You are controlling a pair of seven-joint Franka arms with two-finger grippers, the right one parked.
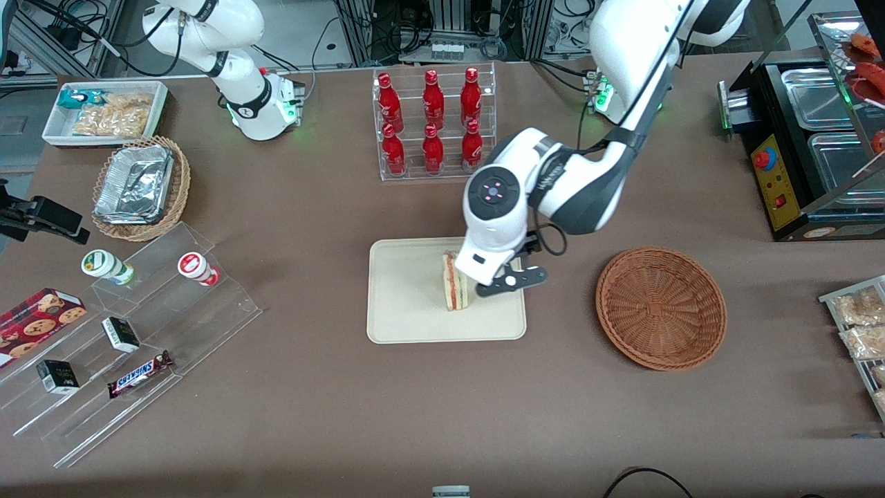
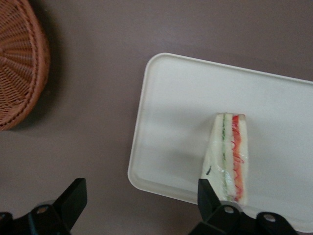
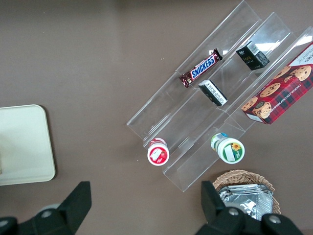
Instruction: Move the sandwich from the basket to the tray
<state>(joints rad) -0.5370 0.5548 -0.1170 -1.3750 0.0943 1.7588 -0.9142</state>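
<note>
snickers bar [image 3: 202, 67], cookie box [image 3: 279, 91], tray [image 3: 24, 144]

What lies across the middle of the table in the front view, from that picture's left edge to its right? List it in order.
Foil-container basket → tray → sandwich → open gripper over the tray → basket.

1. The gripper [image 2: 139, 205] hangs spread wide above the tray [image 1: 408, 311], beside the upright sandwich [image 1: 454, 280].
2. Bare tray lies around the sandwich.
3. Open tabletop separates tray from basket [image 1: 660, 308].
4. The bottle rack [image 1: 434, 124] stands farther from the camera.
</note>
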